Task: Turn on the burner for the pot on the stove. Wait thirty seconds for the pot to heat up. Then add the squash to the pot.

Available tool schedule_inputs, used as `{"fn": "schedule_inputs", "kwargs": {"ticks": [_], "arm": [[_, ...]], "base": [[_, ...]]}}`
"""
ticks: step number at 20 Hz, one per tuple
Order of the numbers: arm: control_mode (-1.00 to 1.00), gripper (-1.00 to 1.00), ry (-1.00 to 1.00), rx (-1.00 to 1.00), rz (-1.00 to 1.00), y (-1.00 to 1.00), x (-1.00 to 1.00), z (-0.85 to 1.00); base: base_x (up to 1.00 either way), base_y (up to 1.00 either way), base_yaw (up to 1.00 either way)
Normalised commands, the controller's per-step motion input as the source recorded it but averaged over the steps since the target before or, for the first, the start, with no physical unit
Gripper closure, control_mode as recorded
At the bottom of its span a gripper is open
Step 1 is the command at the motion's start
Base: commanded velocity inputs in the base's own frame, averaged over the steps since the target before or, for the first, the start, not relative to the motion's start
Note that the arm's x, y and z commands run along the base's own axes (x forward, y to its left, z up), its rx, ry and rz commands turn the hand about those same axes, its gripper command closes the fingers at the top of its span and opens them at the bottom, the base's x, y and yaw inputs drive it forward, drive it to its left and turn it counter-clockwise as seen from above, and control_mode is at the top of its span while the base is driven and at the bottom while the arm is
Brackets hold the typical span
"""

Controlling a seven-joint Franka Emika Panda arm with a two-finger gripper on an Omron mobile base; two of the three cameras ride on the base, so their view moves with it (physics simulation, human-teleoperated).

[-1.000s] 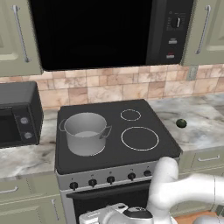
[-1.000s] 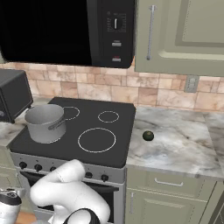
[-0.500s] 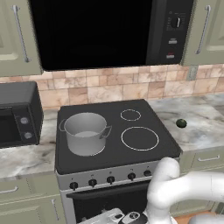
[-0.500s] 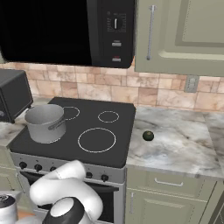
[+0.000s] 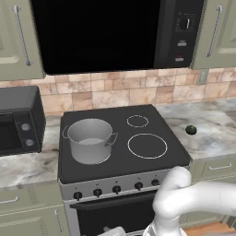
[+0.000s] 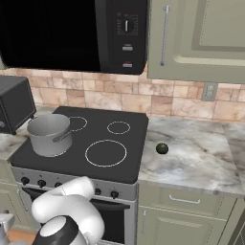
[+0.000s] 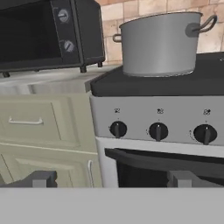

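Note:
The grey steel pot [image 5: 90,140] [image 6: 49,134] [image 7: 159,43] stands on the front left of the black glass stove [image 5: 120,162] [image 6: 134,139] and hides the burner beneath it. The small dark green squash [image 5: 191,130] [image 6: 162,148] lies on the marble counter right of the stove. My gripper [image 7: 113,179] is open and holds nothing. It hangs low in front of the stove's silver panel, its fingertips [image 7: 41,178] wide apart, level with the oven door. Three black knobs [image 7: 158,131] show just above it, below the pot.
A black toaster oven [image 5: 18,122] [image 7: 43,30] sits on the counter left of the stove. A large white ring [image 5: 147,145] and a small one [image 5: 137,120] mark the stove's right half. Cabinet drawers [image 7: 43,127] flank the oven door handle [image 7: 162,159]. A microwave [image 5: 101,32] hangs above.
The hand has sunk lower in front of the oven door, slipping toward the bottom edge of the base views. Pot and squash have not moved.

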Motion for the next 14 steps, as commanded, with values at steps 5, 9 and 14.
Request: {"fn": "schedule_inputs", "kwargs": {"ticks": [5,9,14], "arm": [[-1.00,-1.00,-0.10,0.00,-0.12,0.00,-0.17,0.00],[-1.00,-1.00,0.00,0.00,-0.05,0.00,0.00,0.00],[-1.00,-1.00,0.00,0.00,-0.03,0.00,0.00,-0.06]], "base": [[0.00,0.00,0.00],[0.00,0.00,0.00],[0.00,0.00,0.00]]}}
